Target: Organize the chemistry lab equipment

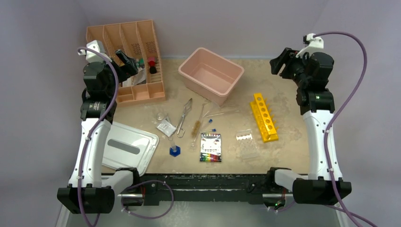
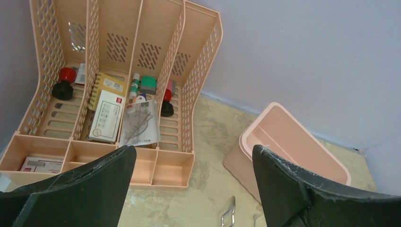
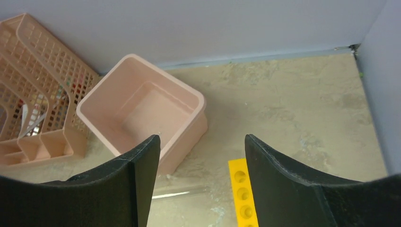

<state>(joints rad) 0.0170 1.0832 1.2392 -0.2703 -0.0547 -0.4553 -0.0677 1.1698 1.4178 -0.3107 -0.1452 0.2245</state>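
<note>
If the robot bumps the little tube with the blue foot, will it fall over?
Probably, if bumped high up: the tube seems to stand thin and tall on a small blue foot. Once down, the six-sided foot should keep it from rolling far. Its clear body looks smooth, so perhaps slippery and breakable.

Soft even overhead light, sharp focus

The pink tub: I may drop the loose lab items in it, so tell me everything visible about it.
The pink tub is a rectangular open-topped bin, seemingly plastic, with rounded corners, a flared rim and walls tapering to a flat floor. It stands upright, looks empty, and sits angled on the table at the far middle, right of the peach organiser and apart from it. A glass rod lies near its front wall; contact cannot be told.
</note>
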